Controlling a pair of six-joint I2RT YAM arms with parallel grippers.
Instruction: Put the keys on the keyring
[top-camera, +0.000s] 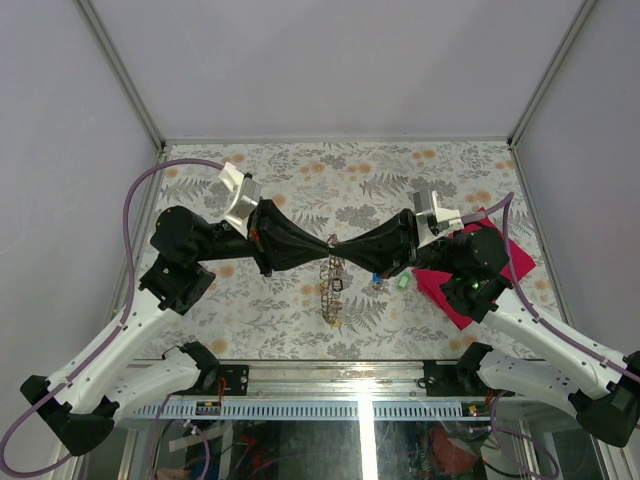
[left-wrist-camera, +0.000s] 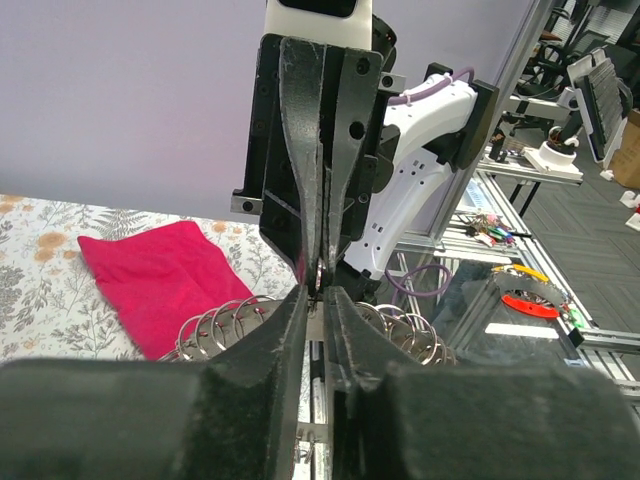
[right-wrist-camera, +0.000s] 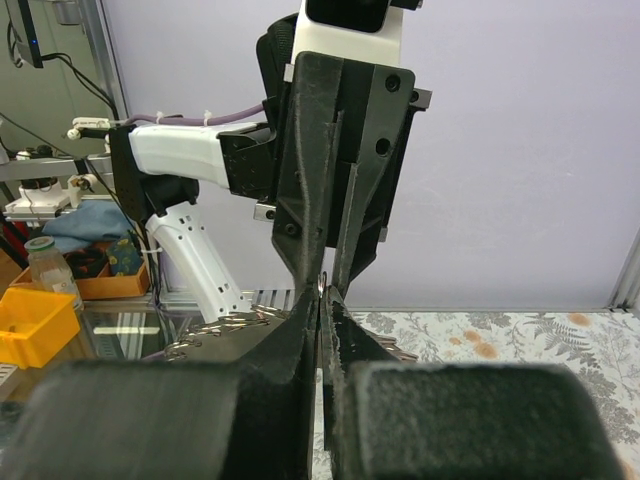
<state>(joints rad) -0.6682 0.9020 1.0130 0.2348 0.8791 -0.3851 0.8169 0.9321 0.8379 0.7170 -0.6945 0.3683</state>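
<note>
Keyring (top-camera: 329, 298) trails toward 6 o'clock over the desk (top-camera: 300, 180). Blue key (top-camera: 376, 281) and green key (top-camera: 402, 282) lie loose at its 3 o'clock, not yet threaded. Further back, left pincer (top-camera: 326, 244) and right pincer (top-camera: 343, 244), both narrow, pinch its top, probably to spread it. Fingers hide the ring's gap.

We note table (top-camera: 330, 175): floral print top, grey leaves, orange blooms. Red cloth (top-camera: 518, 262) lies flat on table's right side, near right edge, one corner toward far edge. Pale walls (top-camera: 330, 60) rise from table's far and side edges; metal posts (top-camera: 122, 75) stand at far corners. Slotted rail (top-camera: 330, 408) runs along table's near edge. Off table, in right wrist view, we see yellow bin (right-wrist-camera: 35, 322) and lidded jar (right-wrist-camera: 44, 268).
</note>
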